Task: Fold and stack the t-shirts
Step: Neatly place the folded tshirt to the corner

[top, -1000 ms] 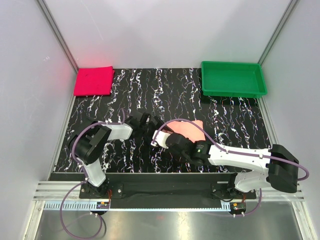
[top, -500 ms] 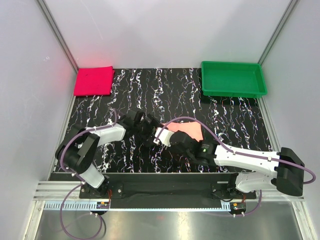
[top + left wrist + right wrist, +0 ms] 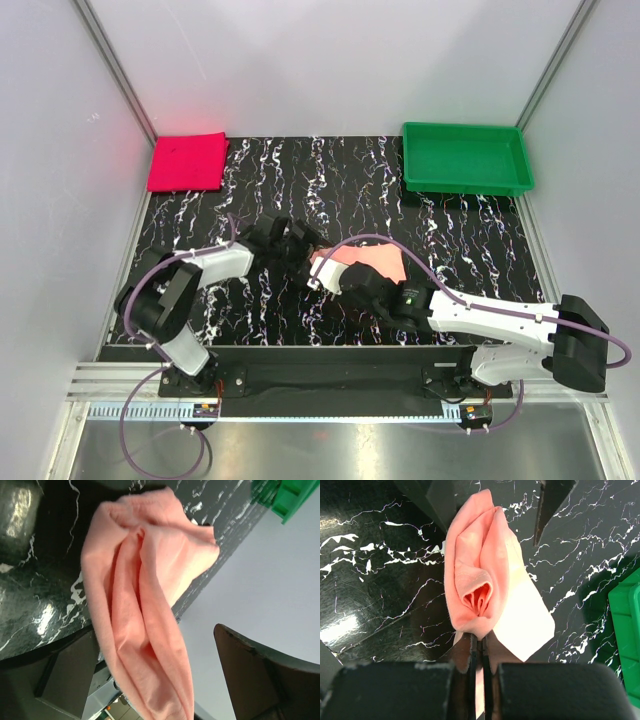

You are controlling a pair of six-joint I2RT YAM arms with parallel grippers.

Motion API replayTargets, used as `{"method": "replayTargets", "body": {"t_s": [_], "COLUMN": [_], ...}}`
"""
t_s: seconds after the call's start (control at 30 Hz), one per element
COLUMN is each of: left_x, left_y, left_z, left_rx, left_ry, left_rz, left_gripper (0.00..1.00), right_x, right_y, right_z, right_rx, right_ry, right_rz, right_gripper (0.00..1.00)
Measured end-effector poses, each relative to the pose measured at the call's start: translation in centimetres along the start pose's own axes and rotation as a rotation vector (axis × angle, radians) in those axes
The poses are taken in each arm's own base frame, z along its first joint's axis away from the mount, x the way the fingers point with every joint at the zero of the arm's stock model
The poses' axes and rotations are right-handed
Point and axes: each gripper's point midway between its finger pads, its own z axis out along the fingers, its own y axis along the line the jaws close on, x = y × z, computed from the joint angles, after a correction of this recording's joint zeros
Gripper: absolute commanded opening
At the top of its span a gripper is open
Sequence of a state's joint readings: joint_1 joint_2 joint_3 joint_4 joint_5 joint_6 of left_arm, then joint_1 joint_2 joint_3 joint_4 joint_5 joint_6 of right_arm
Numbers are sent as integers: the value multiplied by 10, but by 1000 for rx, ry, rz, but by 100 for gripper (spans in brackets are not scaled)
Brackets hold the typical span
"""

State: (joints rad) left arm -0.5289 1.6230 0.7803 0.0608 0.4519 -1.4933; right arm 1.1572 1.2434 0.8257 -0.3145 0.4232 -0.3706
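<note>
Near the middle of the black white-veined marble-pattern table [image 3: 330, 180], a little toward 6 o'clock, the plain salmon-peach pink cloth t-shirt [image 3: 372, 261] sits bunched into loose lengthwise folds. The right gripper [image 3: 480, 645] is clamped tight on the shirt's near end, its two fingers pressed together with a pinch of pink cloth between them; in the right wrist view the folds run away from it toward 12 o'clock. The left gripper [image 3: 155, 630] stands at the shirt's other end with its jaws spread wide and nothing held. In its own wrist view the cloth lies between the two dark fingers, closer to the one at 8 o'clock; whether it touches that finger I cannot tell. At the table's 10 o'clock corner the plain bright magenta-red cloth t-shirt [image 3: 187, 161] lies folded into a flat rectangle, well apart from both arms. A green rectangular plastic tray [image 3: 465, 180] sits at the 2 o'clock corner.
</note>
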Motion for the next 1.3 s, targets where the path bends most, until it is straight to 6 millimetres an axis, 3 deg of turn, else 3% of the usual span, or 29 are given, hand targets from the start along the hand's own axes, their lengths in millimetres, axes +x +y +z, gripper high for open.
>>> {"method": "replayTargets", "body": {"t_s": [0.57, 0.7, 0.83, 0.93, 0.97, 1.03, 1.07, 1.1, 1.17, 1.2, 1.27, 1.3], "left_x": [-12, -13, -17, -21, -22, -25, -26, -26, -26, -28, -31, -35], "left_y": [18, 19, 23, 24, 25, 28, 30, 33, 30, 29, 26, 26], "left_z": [34, 33, 31, 33, 35, 40, 43, 46, 48, 48, 48, 47], "left_rx": [-124, -119, -106, -101, -101, -101, -104, -103, -85, -78, -71, -71], "left_ry": [36, 37, 45, 54, 60, 65, 70, 78, 98, 97, 92, 86], "left_rz": [-8, -4, -2, 5, 10, 22, 20, 22, 43, 58, 98, 126], "left_gripper": [99, 90, 80, 65, 48, 27, 15, 0, 0, 0, 0, 0], "right_x": [1, 1, 1, 1, 1, 2, 2, 2, 4, 5, 4, 4], "right_y": [0, 0, 2, 4, 5, 5, 6, 7, 10, 11, 14, 16], "right_z": [0, 0, 0, 0, 0, 0, 0, 0, 0, 0, -1, -2], "right_rx": [-1, -2, -12, -23, -25, -29, -31, -35, -48, -55, -67, -77], "right_ry": [5, 5, 3, 1, 2, 5, 6, 7, 13, 15, 15, 12], "right_rz": [-2, -2, -2, -3, -3, -3, -2, 2, 13, 16, 37, 48], "right_gripper": [0, 0, 0, 0, 0, 3, 7, 27, 51, 75, 99, 100]}}
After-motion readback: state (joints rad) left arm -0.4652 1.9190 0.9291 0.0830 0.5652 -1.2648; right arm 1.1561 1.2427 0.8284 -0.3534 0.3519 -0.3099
